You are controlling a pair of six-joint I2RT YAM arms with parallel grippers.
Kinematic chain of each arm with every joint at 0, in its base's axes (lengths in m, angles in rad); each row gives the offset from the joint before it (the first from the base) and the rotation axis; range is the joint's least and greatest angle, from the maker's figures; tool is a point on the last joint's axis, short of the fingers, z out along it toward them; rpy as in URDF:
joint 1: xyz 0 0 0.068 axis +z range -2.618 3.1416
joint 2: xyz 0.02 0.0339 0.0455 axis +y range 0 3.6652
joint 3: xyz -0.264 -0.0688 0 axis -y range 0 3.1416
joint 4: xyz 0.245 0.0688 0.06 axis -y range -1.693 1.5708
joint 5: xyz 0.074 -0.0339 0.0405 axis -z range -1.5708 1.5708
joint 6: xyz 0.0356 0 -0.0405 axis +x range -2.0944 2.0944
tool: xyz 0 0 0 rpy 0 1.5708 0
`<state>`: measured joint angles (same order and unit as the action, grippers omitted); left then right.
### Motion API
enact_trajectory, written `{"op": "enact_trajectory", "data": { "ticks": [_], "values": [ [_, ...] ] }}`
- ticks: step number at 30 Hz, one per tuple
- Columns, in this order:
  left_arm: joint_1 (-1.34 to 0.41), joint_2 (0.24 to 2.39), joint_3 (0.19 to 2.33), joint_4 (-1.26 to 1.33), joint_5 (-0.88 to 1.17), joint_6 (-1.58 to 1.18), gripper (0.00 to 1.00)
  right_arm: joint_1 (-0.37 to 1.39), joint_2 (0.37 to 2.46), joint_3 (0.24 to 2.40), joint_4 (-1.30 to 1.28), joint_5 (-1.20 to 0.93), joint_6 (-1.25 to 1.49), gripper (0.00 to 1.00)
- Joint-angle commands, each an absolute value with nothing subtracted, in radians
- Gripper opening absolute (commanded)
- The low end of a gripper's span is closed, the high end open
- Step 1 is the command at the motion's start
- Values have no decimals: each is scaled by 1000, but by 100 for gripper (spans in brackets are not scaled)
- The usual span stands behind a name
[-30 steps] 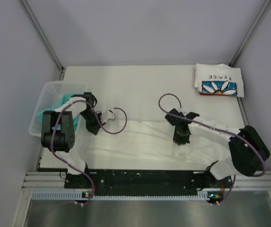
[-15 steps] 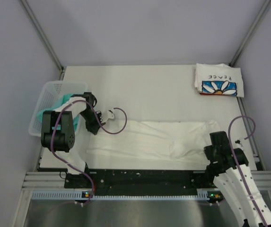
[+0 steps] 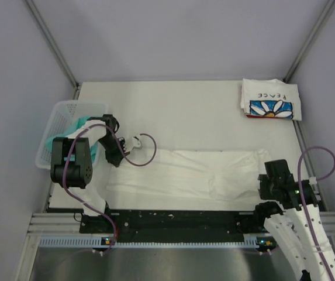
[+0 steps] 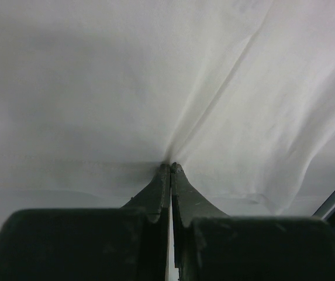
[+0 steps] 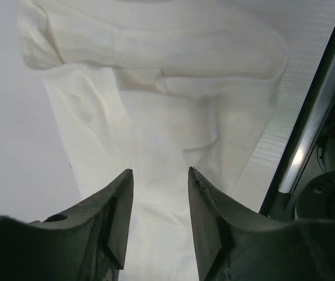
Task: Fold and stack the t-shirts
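A white shirt (image 3: 179,172) lies stretched in a long, wrinkled band across the lower middle of the desk (image 3: 179,111), running from the lower left almost to the right edge. The left claw (image 3: 113,157) sits at the shirt's left end. In the left wrist view its two dark fingers are pressed together on a pinch of the white cloth, and creases fan out from that spot toward the upper right.

The right claw (image 5: 160,172) is at the shirt's right end, in the lower right of the top view. Its fingers are spread with nothing between them, and the cloth lies below and beyond the tips. There the shirt is bunched, with a rolled fold across the top of the right wrist view and a looser flap under it. A metal rail (image 5: 307,134) runs down the right side of that view.

A folded daisy shirt (image 3: 270,100) with the word "PEACE" rests in the upper right corner of the desk, well apart from both claws. At the left edge stands a white mesh basket (image 3: 68,105) with a teal shirt (image 3: 80,123) heaped inside, just beside the left arm.
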<state>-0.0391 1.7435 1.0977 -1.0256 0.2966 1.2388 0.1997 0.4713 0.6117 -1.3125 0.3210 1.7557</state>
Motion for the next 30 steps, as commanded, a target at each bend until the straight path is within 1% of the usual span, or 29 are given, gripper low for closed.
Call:
{"op": "enact_trajectory", "data": {
  "ticks": [1,2,3,5,7,9,11,13,15,17,19,22,26,27,30],
  "values": [
    [-31,1721,1121,-1068,301,1279,0,193,468,735,-1470,505,1664,47],
    [-31,1720,1121,-1072,305,1284,0,192,480,756,-1394,555,1549,47],
    [-31,1720,1123,-1074,307,1285,0,193,494,770,-1230,574,1359,48],
    [-31,1718,1124,-1084,307,1287,0,192,592,788,-960,533,999,50],
    [-31,1710,1123,-1097,305,1292,0,192,740,808,-806,454,776,63],
    [-31,1703,1120,-1109,304,1295,1,193,920,853,-756,358,602,66],
    [-31,1687,1126,-1130,304,1299,4,192,1084,935,-781,315,508,66],
    [-31,1677,1143,-1155,308,1304,5,192,1178,956,-779,354,496,66],
    [-29,1669,1158,-1172,311,1304,3,180,1201,928,-718,402,454,67],
    [-31,1669,1169,-1180,316,1302,0,131,1221,898,-645,356,428,68],
    [-31,1677,1183,-1184,319,1292,0,71,1242,867,-589,283,410,68],
    [-29,1678,1180,-1184,321,1289,0,22,1273,819,-479,200,361,66],
    [-32,1678,1177,-1184,321,1282,0,5,1351,810,-413,163,336,61],
    [-31,1678,1175,-1184,318,1282,0,-24,1373,805,-385,140,336,57],
    [-31,1677,1173,-1183,311,1278,0,-64,1410,802,-365,120,350,37]
  ]
}}
